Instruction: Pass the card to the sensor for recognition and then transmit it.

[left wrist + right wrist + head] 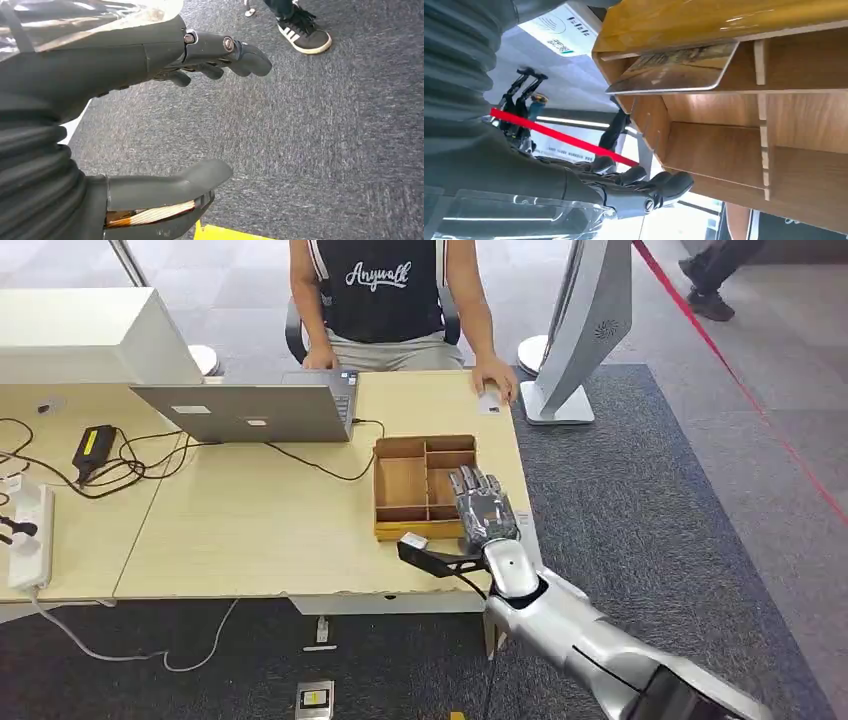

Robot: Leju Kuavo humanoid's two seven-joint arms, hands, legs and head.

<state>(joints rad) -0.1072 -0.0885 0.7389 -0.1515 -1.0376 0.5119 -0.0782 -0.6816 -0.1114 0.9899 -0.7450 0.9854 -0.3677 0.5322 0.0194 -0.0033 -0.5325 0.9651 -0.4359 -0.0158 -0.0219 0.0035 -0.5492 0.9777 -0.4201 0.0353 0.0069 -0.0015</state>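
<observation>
The robot's right arm (590, 640) reaches in from the near right, and its right hand (484, 505) hovers over the right-hand compartments of a wooden divided tray (402, 485) that sits at the near right part of the light wooden desk (250, 525). The hand's fingers are stretched forward and slightly apart, holding nothing. In the right wrist view the card (674, 70) lies tilted in one of the tray's compartments, leaning against a divider, just beside the hand and not touched by it. The left hand (150, 115) hangs over grey carpet (325, 150), thumb and fingers apart and empty. Farther back on the desk, to the left, stands an open grey laptop (250, 410), with black cables (130, 465) and a white power strip (30, 540) at the far left. At the far edge a seated person rests a hand (497, 380) by a small white object (488, 400), beside a grey upright stand (580, 330) on the floor.
</observation>
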